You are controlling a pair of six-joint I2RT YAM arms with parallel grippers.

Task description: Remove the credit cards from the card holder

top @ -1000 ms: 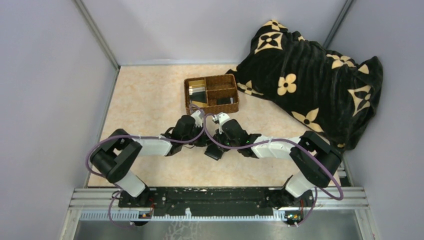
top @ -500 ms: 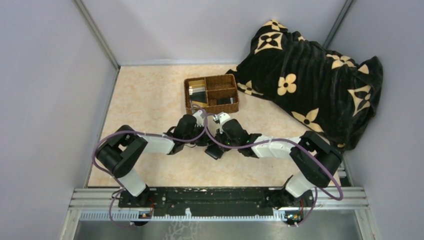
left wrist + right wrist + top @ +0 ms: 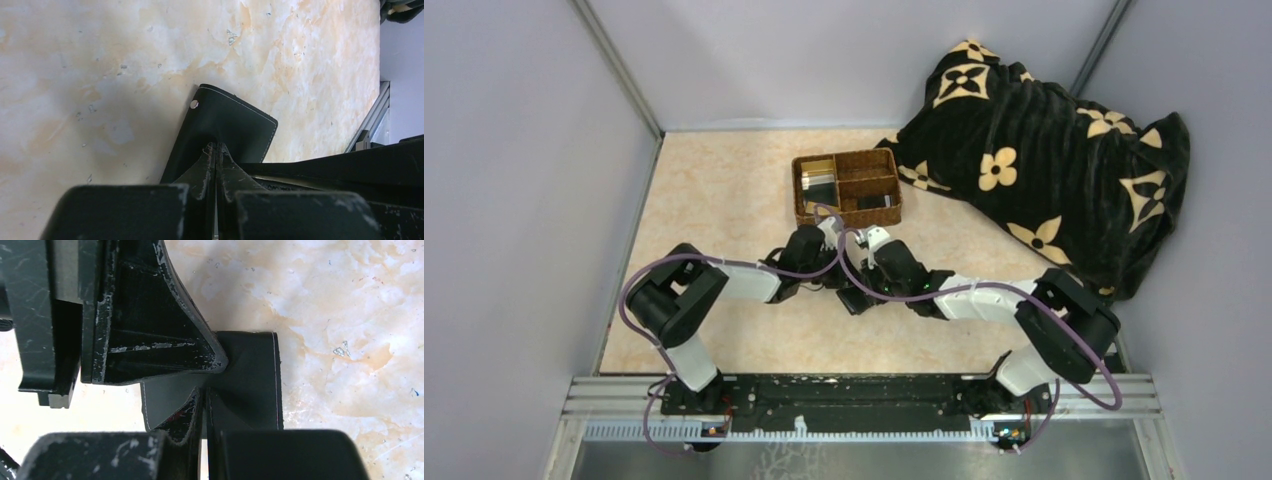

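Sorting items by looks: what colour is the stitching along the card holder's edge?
White, on the black card holder; clearest in the left wrist view.

- Top external view: no text, label, brand or number can be read anywhere in the frame.
- Blanket, upper right: black cloth with cream flower and four-pointed star motifs only. No letters can be made out among them.
- Wicker tray, upper centre: no mark on the weave, and its contents are too small to read.
- Base rail, bottom edge: nothing on it is legible.
- Left wrist view: card holder, centre of frame, has a plain black face with pale edge stitching and one silver stud. No print or embossing can be read.
- Right wrist view: same card holder, centre right, plain black with pale stitching, no writing.
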